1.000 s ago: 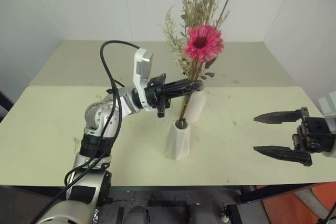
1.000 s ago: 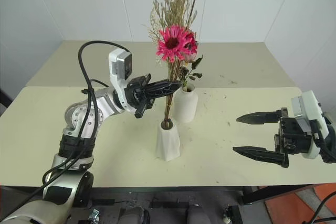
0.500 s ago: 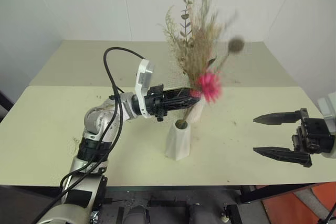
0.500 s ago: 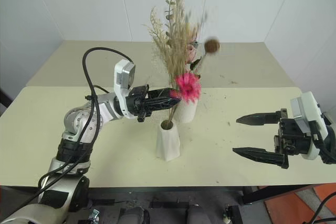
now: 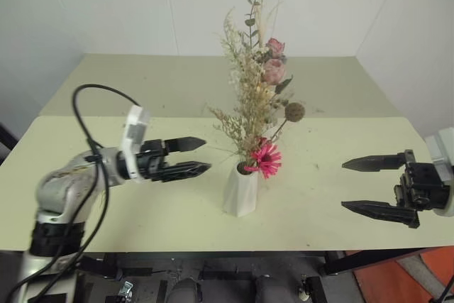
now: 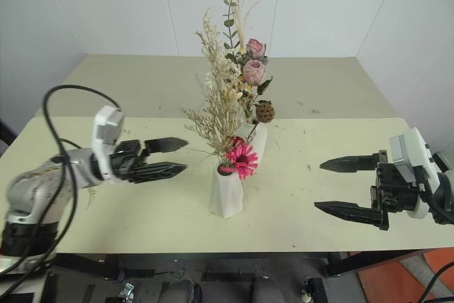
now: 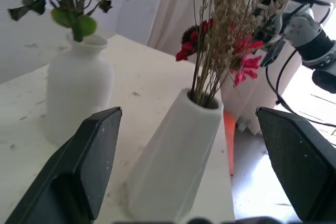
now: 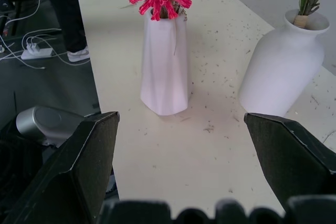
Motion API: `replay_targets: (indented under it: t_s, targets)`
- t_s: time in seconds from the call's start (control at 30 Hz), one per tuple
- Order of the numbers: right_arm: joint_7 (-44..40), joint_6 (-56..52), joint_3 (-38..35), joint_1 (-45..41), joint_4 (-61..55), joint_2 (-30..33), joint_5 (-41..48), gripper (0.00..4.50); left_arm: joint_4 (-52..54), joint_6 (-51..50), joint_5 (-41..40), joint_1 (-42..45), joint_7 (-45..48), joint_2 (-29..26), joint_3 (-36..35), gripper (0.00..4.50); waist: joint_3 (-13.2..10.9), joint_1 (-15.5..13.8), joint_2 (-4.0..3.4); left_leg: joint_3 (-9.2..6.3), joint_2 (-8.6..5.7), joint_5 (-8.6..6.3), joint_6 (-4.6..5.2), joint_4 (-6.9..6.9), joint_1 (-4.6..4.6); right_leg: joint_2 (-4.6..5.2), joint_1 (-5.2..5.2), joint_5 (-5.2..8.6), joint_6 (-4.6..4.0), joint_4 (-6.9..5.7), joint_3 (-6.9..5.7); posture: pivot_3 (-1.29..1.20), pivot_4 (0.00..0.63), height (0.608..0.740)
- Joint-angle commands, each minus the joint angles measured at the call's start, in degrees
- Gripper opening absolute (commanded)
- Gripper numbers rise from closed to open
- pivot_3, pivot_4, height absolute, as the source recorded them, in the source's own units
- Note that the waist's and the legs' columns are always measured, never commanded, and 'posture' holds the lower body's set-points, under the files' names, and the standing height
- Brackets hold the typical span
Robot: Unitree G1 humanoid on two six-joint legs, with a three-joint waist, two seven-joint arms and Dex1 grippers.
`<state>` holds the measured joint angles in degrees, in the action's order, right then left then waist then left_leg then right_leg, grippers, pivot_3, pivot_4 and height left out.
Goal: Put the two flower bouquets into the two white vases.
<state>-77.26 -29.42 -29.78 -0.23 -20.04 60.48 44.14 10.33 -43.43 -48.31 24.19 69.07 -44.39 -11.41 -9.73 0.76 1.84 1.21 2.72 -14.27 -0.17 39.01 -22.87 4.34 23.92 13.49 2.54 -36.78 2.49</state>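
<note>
The shorter faceted white vase (image 5: 241, 193) stands near the table's front edge. It holds the slim beige grass bouquet (image 5: 245, 115), whose pink daisy (image 5: 267, 158) droops at the rim. Just behind it the rounded bottle vase (image 6: 257, 141) holds the fuller bouquet with pale pink roses (image 5: 273, 69). My left gripper (image 5: 200, 155) is open and empty, level with the faceted vase's mouth and a short way to its left. In the left wrist view its fingers (image 7: 89, 156) frame both vases. My right gripper (image 5: 345, 184) hangs open and empty well to the right of the vases.
Both vases stand on a pale table (image 5: 319, 140) speckled with plant crumbs. A second table (image 5: 142, 83) adjoins it at the back, against white walls. In the right wrist view a person's legs (image 8: 68, 19) and cables (image 8: 31, 45) show on the floor beyond the table edge.
My left gripper opened and let go of the grass bouquet, then drew back to the left. The bouquet dropped deeper into the faceted vase. The right arm stayed still.
</note>
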Motion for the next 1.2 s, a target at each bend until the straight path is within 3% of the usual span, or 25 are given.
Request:
replay_targets:
  t_s: [0.03, 0.17, 0.57, 0.73, 1.2]
  targets:
    - [-0.43, 1.13, 0.13, -1.11, -0.05, 0.56, -0.14, 4.5, -0.19, 2.21, 0.07, -0.87, 2.81, -4.15, -4.29, 4.45, 0.0, -0.04, 0.0, 0.01, 0.0, 0.0, 0.0, 0.0, 0.0, 0.0, 0.01, 0.0, 0.0, 0.0, 0.0, 0.0, 0.15, 0.74]
    - [-0.37, 1.16, 1.04, -1.48, 0.15, 0.27, -0.36, 4.5, -0.18, 3.11, -0.06, -4.47, 5.15, -8.57, -8.08, 4.45, 0.0, -0.03, 0.0, 0.03, 0.02, 0.0, 0.0, -0.04, 0.0, 0.0, 0.04, 0.01, -0.02, 0.0, 0.0, 0.0, 0.15, 0.74]
    - [3.11, 1.62, 0.32, -1.5, 1.06, -0.54, -1.91, 4.5, -0.46, 9.78, 1.67, -9.81, 8.62, -13.86, -17.51, 4.45, 0.0, -0.07, 0.0, 0.08, 0.04, 0.0, 0.0, -0.06, -0.05, 0.01, 0.12, 0.02, -0.03, -0.01, 0.01, 0.0, 0.15, 0.74]
    - [3.83, 1.34, -0.25, -1.73, 1.61, -0.49, -2.12, 4.5, -0.73, 11.58, 2.56, -11.9, 11.39, -16.03, -17.88, 4.45, 0.0, -0.06, 0.0, 0.13, 0.07, 0.0, 0.0, -0.06, -0.03, 0.0, 0.12, 0.03, -0.05, -0.02, 0.02, 0.0, 0.15, 0.74]
    - [4.63, 1.53, -0.17, -1.79, 1.81, -0.38, -2.23, 4.5, 0.61, 11.51, 2.03, -11.37, 9.81, -14.86, -16.89, 4.45, 0.0, -0.06, 0.0, 0.14, 0.08, 0.0, 0.0, -0.06, -0.04, 0.0, 0.13, 0.03, -0.05, -0.03, 0.02, 0.0, 0.15, 0.74]
